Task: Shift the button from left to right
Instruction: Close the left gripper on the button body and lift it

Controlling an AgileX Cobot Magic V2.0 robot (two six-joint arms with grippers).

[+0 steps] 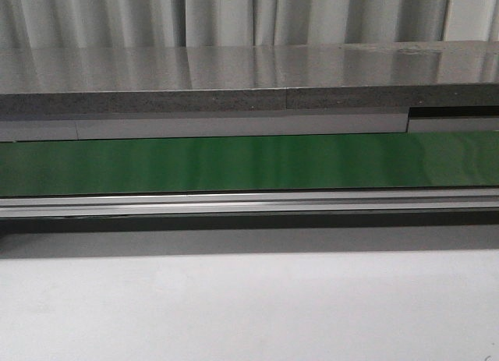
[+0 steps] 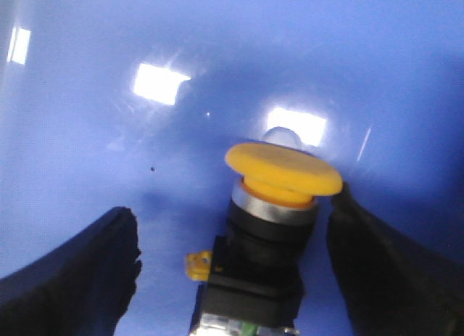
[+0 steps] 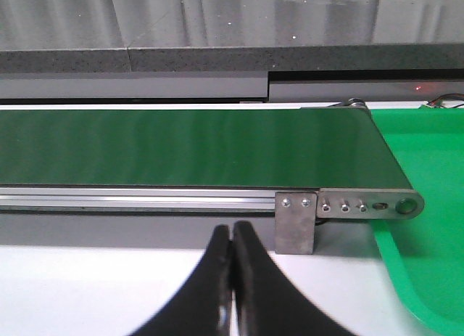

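The button has a round yellow-orange cap, a silver ring and a black body, and lies on a glossy blue surface in the left wrist view. My left gripper is open around it. One finger stands well clear of the body, and the other finger is close against the cap's edge. In the right wrist view my right gripper is shut on nothing, above the white table in front of the green belt. The front view shows neither gripper nor the button.
The green belt runs across the front view behind an aluminium rail, with a grey shelf beyond it. At the belt's end are a metal bracket and a green tray.
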